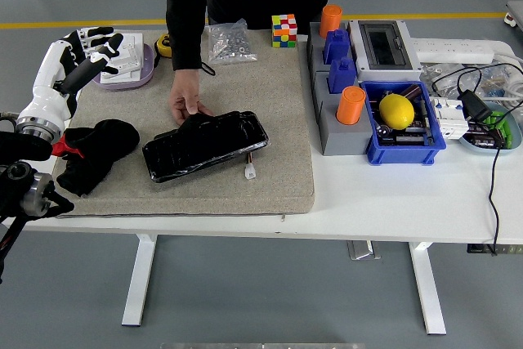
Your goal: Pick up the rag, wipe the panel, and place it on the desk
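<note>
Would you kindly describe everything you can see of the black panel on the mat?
The panel is a glossy black oblong with rounded corners, lying flat and slanted on the mat, its right end farther from the robot. A short wire with a white plug trails from its near edge. The person's hand rests on its far edge. The rag lies apart, to its left.

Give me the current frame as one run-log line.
left hand: open, above mat's far-left corner, holding nothing | rag: on mat, untouched | panel: person's hand on its far edge | right hand: not in view
</note>
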Controlling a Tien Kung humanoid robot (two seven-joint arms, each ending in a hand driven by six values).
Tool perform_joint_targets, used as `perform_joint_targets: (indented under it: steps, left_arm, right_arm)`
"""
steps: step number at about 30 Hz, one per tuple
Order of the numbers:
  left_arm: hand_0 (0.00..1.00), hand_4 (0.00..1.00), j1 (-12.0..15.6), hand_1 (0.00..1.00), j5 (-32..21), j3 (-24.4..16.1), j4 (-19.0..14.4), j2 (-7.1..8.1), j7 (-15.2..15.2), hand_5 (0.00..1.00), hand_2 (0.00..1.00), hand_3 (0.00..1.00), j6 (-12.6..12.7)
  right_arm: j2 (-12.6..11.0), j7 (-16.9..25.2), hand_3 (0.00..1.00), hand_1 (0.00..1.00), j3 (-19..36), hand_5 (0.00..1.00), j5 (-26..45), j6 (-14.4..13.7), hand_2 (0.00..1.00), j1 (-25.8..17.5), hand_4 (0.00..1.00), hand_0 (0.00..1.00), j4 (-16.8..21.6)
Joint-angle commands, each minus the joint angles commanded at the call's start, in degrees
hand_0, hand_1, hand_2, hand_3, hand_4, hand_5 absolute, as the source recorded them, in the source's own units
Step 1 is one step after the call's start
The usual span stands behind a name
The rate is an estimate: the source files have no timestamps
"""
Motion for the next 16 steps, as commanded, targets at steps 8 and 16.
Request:
perform_joint_targets:
  steps: [8, 16]
  left_arm:
    - [0.431, 0.871, 0.62, 0.618, -8.26, -0.03, 0.63, -0.49, -2.34, 0.457, 0.642, 0.631, -2.08]
    - [0.430, 0.865, 1.63, 0.616, -11.03, -0.51, 0.42, -1.43, -3.58, 0.448, 0.627, 0.612, -3.89]
  right_arm:
    - [-0.08, -0.24, 0.622, 0.461, 0.07, 0.702, -0.82, -0.11, 0.644, -0.09, 0.998, 0.695, 0.37]
    - [0.11, -0.04, 0.621, 0.462, -0.60, 0.702, -0.72, -0.39, 0.644, -0.45, 0.998, 0.695, 0.91]
